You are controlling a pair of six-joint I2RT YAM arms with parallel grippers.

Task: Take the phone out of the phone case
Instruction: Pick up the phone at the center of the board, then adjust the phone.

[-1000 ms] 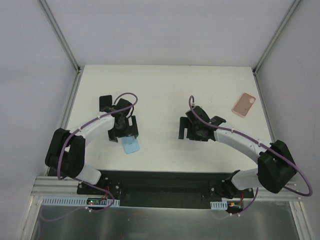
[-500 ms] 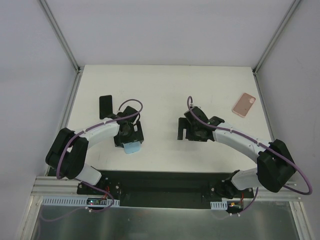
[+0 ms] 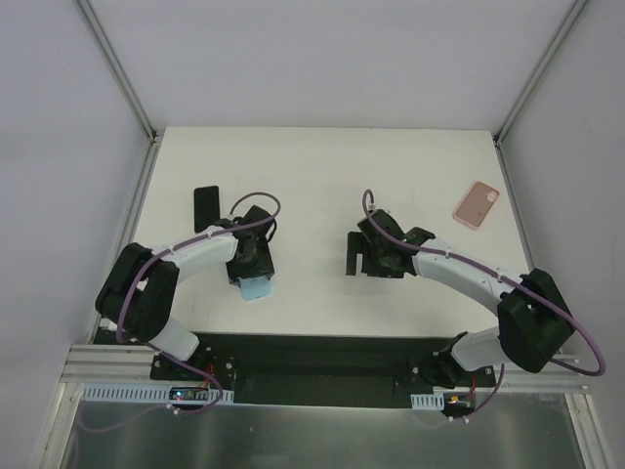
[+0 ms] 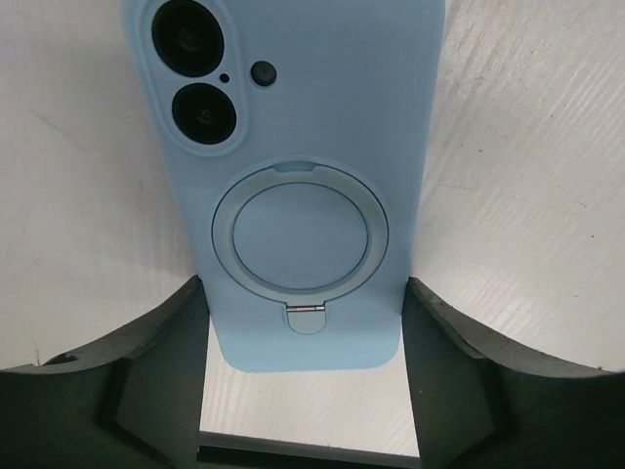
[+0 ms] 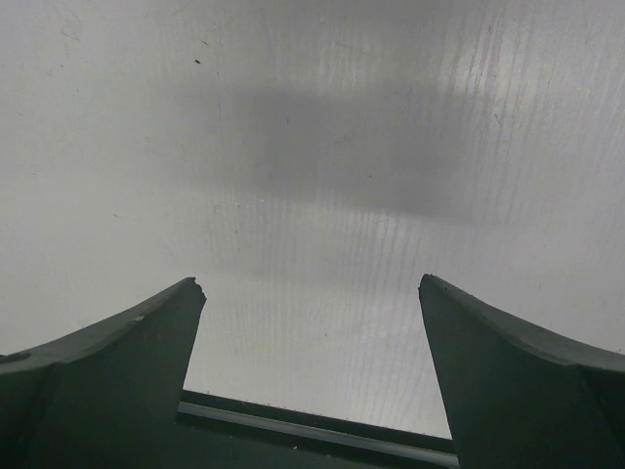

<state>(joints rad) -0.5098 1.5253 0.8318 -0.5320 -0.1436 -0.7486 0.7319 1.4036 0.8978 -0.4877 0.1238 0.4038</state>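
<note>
The white table (image 3: 312,166) is being reached over by two arms. The left arm (image 3: 190,252) is being held bent inward, and the blue phone case (image 4: 303,147) is being gripped by the left gripper (image 4: 305,313), with a finger pressed against each long side of its lower end. The case is lying back up on the table, near the front edge and left of centre. The right arm (image 3: 459,274) is being held toward the middle, with the right gripper (image 5: 311,313) spread wide over bare table, gripping nothing. A pink case (image 3: 477,204) is lying well apart at the far right, and a flat black slab (image 3: 206,205) at the far left. A round ring (image 4: 300,237) and dark lenses (image 4: 190,39) are being shown on the blue case's back.
</note>
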